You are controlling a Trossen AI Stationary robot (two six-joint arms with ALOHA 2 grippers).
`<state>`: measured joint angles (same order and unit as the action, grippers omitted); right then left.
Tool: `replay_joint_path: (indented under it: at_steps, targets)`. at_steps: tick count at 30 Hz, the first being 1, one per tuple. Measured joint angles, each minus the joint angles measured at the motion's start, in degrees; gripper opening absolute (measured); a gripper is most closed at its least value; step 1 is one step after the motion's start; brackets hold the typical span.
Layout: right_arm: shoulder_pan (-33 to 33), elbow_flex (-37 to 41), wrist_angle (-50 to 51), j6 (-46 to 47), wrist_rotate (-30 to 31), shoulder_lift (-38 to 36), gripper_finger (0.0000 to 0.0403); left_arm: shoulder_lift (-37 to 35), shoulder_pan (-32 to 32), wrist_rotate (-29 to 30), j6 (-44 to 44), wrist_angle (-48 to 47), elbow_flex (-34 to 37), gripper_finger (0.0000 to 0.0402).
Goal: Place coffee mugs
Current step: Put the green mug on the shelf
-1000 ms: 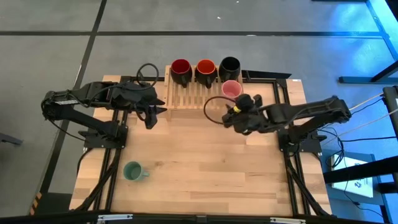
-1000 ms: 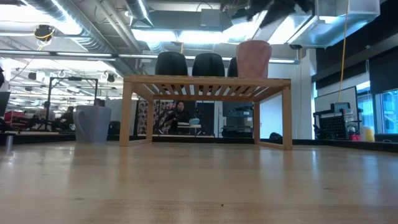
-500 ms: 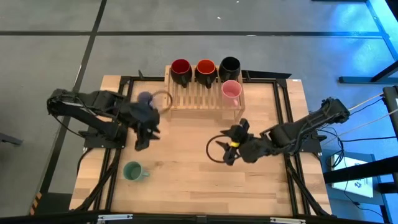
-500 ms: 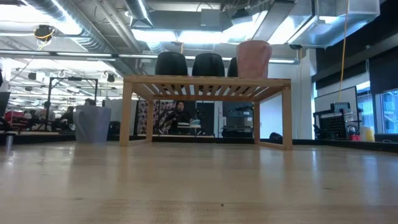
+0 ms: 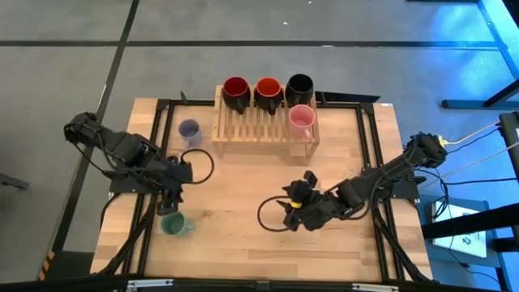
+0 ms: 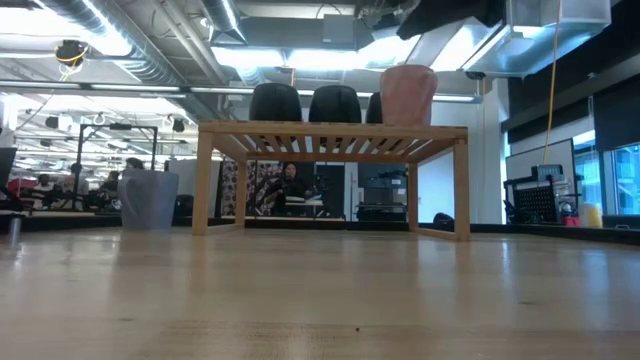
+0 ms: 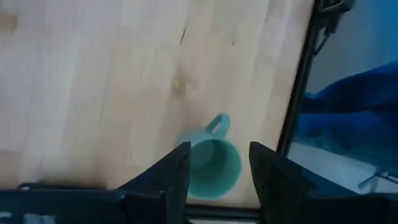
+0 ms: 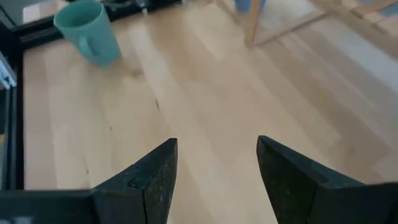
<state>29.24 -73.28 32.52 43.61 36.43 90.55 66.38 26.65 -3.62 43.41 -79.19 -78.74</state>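
The table [image 5: 243, 243] is light wood, with one slatted wooden rack [image 5: 263, 126] standing at its far edge. Two dark arms reach over it, one from each side.

Six coffee mugs show in the high view. Four sit on the rack: two with red insides [image 5: 236, 88] [image 5: 268, 88] and one black mug [image 5: 300, 84] in a row along the back, and one pink mug [image 5: 302, 118] at the rack's front right corner. One lavender mug [image 5: 190, 130] stands on the table just beside the rack's left end. One green mug [image 5: 173, 224] stands upright near the table's front left, handle toward the right.

The left gripper [image 5: 172, 197] hovers right above the green mug, fingers spread and empty; its wrist view shows the mug [image 7: 211, 165] between the two fingers, not touched. The right gripper [image 5: 290, 213] hangs over the bare middle front of the table, well apart from every mug, fingers spread wide and holding nothing.
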Motion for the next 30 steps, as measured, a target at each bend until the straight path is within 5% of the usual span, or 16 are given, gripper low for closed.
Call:
replay_joint_path:
  at_steps: [14, 22, 30]
  targets:
    - [0.0, 0.0, -0.5, -1.7, -3.1, -0.4, 0.0207, -3.1, 10.7, 13.3, 7.2, -4.2, 3.8, 0.0183]
    - [0.0, 0.0, -0.5, -1.8, -4.5, -0.4, 0.0207, -13.6, 16.9, 12.3, 21.5, 2.7, 15.4, 0.0183]
    - [0.0, 0.0, -0.5, -2.0, -3.0, -0.4, 0.0207, -14.9, 18.1, 8.6, 26.9, 4.8, 24.1, 0.0183]
